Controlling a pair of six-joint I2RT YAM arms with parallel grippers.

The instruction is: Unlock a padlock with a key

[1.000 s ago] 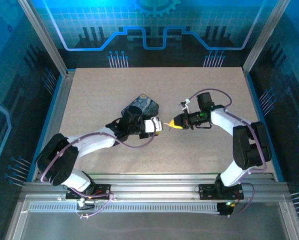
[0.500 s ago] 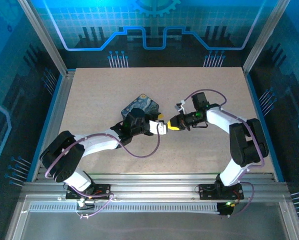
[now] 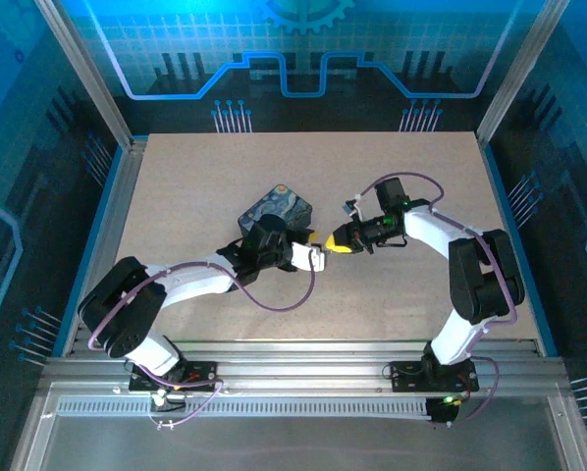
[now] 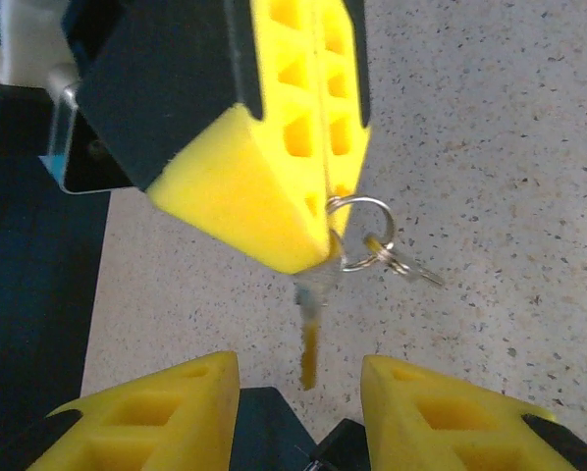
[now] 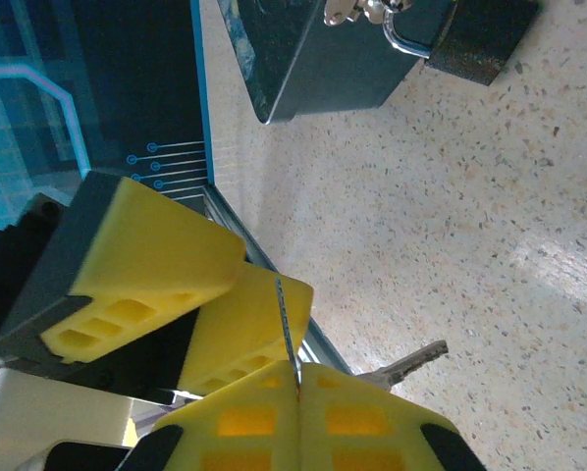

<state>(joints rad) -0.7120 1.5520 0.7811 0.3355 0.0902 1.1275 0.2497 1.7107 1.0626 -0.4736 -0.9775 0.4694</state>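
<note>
My right pincer (image 4: 318, 245) pinched the key (image 4: 310, 343), blade toward my spread left pincer (image 3: 318, 257) at eight o'clock. It looked like a handover, so the left must close squarely.

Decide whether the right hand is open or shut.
The right hand is shut: its pads meet around the key, whose blade pokes out between them.

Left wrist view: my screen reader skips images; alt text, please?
The right gripper, shut on the key, points its blade down between the open fingers of the left gripper. A ring with a second key dangles beside.
</note>
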